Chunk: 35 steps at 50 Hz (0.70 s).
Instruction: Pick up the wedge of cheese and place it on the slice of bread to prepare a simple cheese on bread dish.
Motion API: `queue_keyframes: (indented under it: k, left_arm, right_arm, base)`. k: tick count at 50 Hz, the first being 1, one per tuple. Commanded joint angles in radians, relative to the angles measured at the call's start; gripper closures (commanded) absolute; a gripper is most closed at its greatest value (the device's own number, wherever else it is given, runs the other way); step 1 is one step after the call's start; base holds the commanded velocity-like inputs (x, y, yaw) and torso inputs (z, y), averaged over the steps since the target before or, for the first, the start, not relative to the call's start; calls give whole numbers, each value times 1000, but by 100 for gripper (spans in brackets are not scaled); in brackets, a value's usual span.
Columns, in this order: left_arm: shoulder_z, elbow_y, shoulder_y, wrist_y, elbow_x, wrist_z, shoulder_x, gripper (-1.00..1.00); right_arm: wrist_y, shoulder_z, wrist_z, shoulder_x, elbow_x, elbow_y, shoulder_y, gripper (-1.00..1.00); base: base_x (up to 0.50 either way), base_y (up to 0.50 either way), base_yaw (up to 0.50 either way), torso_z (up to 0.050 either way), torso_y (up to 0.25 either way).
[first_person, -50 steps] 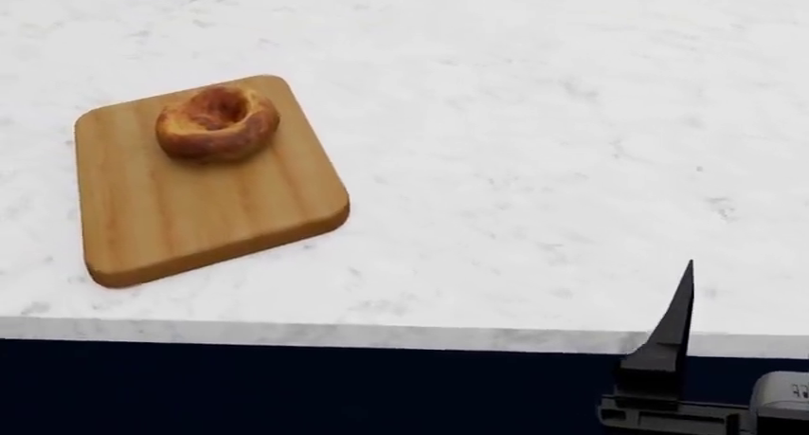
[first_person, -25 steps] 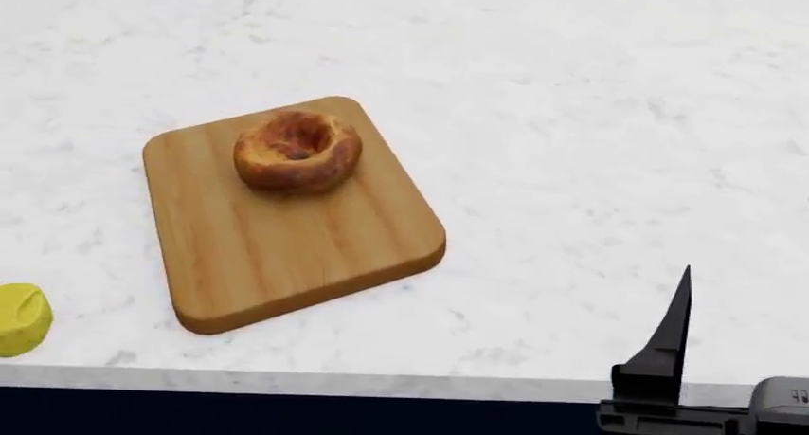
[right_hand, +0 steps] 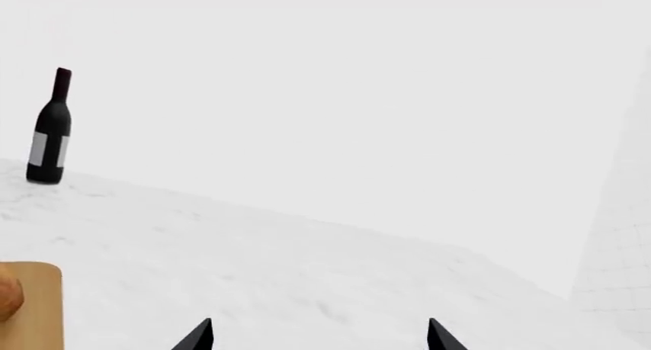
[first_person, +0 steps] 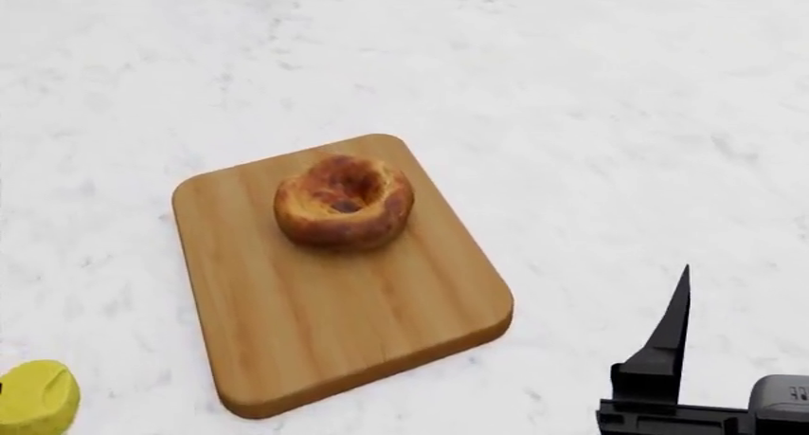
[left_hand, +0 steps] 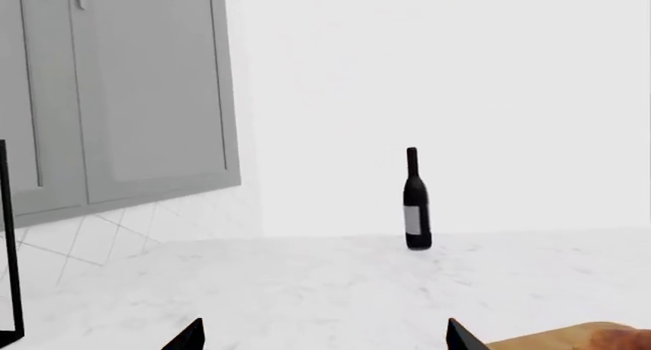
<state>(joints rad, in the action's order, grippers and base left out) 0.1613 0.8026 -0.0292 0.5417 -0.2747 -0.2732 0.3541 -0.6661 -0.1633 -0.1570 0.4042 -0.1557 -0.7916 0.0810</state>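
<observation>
Head view: white marble worktop [first_person: 607, 94] w/ a rounded-corner wooden board [first_person: 367, 331] lying flat near centre. Bread [first_person: 344, 201], a ring-shaped golden-brown bun w/ dark hollow centre, sits on the board's far half, well inside its edges. Cheese [first_person: 36, 397], a small bright-yellow lump, rests on the worktop at the lower-left corner of the view, off the board and apart from it, partly cut by the frame edge.

Right gripper [right_hand: 319, 336]: two dark finger tips show at the edge of the right wrist view, set well apart w/ bare worktop between them; nothing held. In the head view one of its fingers [first_person: 670, 340] rises as a thin dark blade at lower right, clear of the board.

Left gripper [left_hand: 322, 336]: finger tips likewise spread wide in the left wrist view, nothing between them; a corner of the board lies just beside one tip.

Background: dark bottle [left_hand: 415, 205] w/ pale label stands upright on the worktop near the white wall; grey cabinet doors [left_hand: 133, 91] above tiled wall.
</observation>
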Motion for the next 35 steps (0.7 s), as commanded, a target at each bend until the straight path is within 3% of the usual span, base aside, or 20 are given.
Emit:
queue_keyframes:
  k: [1, 21, 35]
  left_arm:
    - [0, 6, 1, 0, -5, -4, 3, -100]
    - [0, -7, 19, -27, -6, -4, 5, -100]
    - [-7, 7, 9, -4, -16, -15, 8, -100]
  right_arm:
    - [-4, 0, -3, 1, -4, -6, -4, -100]
    - [8, 2, -5, -1, -13, 6, -3, -100]
    - [-25, 4, -14, 7, -15, -7, 17, -100]
  base:
    - [270, 156, 0, 0, 0]
    - [169, 61, 0, 0, 0]
    - [31, 0, 0, 0, 1]
